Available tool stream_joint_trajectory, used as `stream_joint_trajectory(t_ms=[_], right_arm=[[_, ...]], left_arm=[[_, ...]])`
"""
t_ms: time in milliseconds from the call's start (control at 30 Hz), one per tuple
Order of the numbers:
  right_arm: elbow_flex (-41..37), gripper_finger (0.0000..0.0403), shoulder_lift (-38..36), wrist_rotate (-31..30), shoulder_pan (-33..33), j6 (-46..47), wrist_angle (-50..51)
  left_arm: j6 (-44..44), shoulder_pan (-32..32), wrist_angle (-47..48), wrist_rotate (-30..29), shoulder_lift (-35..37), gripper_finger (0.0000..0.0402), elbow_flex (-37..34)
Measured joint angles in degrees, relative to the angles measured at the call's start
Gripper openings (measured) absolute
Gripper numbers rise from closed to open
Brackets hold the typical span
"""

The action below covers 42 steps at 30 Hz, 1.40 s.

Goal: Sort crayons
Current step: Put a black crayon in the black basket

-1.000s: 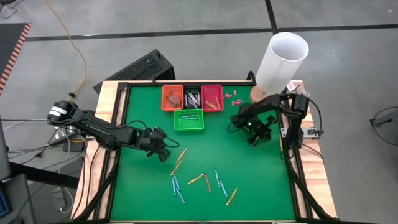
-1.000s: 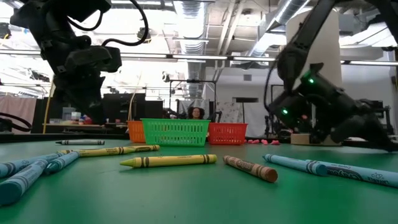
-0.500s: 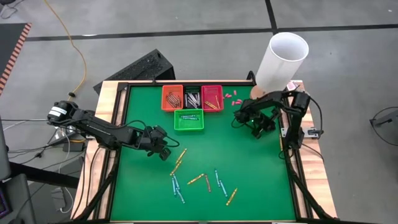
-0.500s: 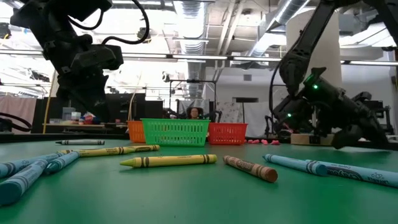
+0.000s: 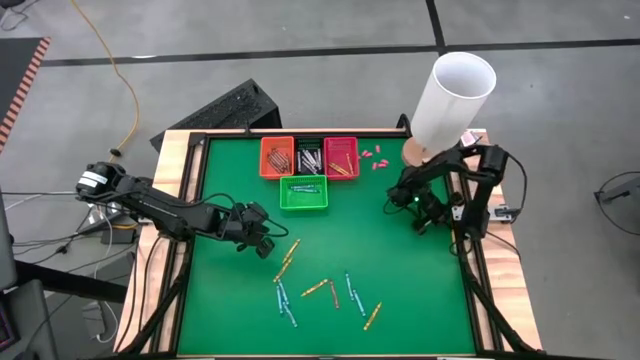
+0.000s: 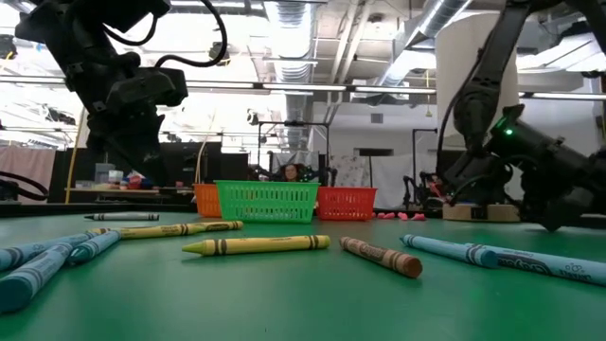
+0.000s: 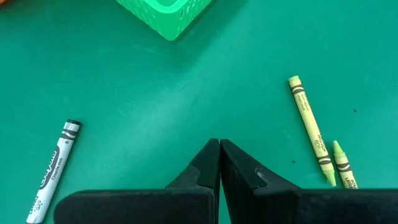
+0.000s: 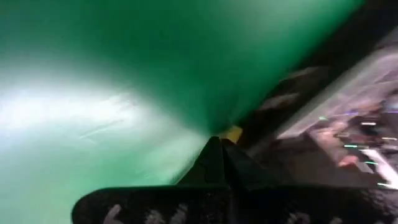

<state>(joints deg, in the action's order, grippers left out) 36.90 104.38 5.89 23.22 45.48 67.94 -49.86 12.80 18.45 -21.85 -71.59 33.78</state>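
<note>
Two dark grippers are fully closed and empty. Left gripper (image 5: 268, 245) hovers over the green table (image 5: 420, 290), just beside two yellow wax crayons (image 5: 288, 256); most of the remaining loose crayons lie nearer the front edge. Right gripper (image 5: 421, 224) is near the right edge, well apart from them.

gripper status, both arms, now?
Left gripper: shut, empty, above the mat near two yellow crayons.
Right gripper: shut, empty, near the table's right edge.

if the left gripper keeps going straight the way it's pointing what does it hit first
Probably bare green table. Its shut jaws aim between the white crayon and yellow crayon; the green basket lies farther ahead. Left gripper height is unclear.
</note>
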Motion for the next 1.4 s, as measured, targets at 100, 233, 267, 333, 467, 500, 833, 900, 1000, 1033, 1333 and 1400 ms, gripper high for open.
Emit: stream_joint_trajectory(t_ms=[100,233,267,333,467,500,833,900,1000,1033,1333,1400], right_arm=[[0.4,0.0000,-0.2,3.4,-3.9,1.3,-0.3],[2.8,0.0000,-0.2,7.0,-10.9,6.2,-0.3],[4.0,0.0000,-0.2,7.7,-12.6,6.9,0.2],[6.2,0.0000,-0.2,8.4,-15.9,9.1,1.1],[11.6,0.0000,-0.1,7.1,-22.2,14.0,5.5],[12.7,0.0000,-0.1,6.2,-23.9,15.4,6.8],[12.8,0.0000,-0.2,0.4,-35.6,43.2,7.9],[12.6,0.0000,-0.2,-0.2,-37.0,47.6,8.4],[12.4,0.0000,-0.2,-0.3,-38.5,52.0,11.4],[12.4,0.0000,-0.2,-0.2,-39.0,53.6,12.9],[11.7,0.0000,-0.2,0.3,-42.1,63.1,18.1],[10.6,0.0000,-0.2,1.4,-41.9,64.5,17.5]], left_arm=[[0.8,0.0,0.0,0.1,0.0,0.0000,0.0],[2.1,0.0,0.0,-0.1,0.0,0.0000,0.0],[2.1,0.0,-0.1,-0.1,0.0,0.0000,0.0],[2.1,0.0,-0.1,-0.1,0.0,0.0000,0.0],[2.1,0.1,-0.3,0.0,0.0,0.0000,0.0],[2.1,0.1,-0.4,0.1,0.0,0.0000,0.0],[2.7,0.1,-0.4,-1.3,0.0,0.0000,0.0],[2.7,0.1,-0.4,-1.3,0.0,0.0000,0.0],[2.7,0.1,-0.4,-1.3,0.0,0.0000,0.0],[2.7,0.1,-0.4,-1.3,0.0,0.0000,0.0],[2.7,0.1,-0.4,-1.5,0.0,0.0000,0.0],[2.7,0.1,-0.4,-1.5,0.0,0.0000,0.0]])
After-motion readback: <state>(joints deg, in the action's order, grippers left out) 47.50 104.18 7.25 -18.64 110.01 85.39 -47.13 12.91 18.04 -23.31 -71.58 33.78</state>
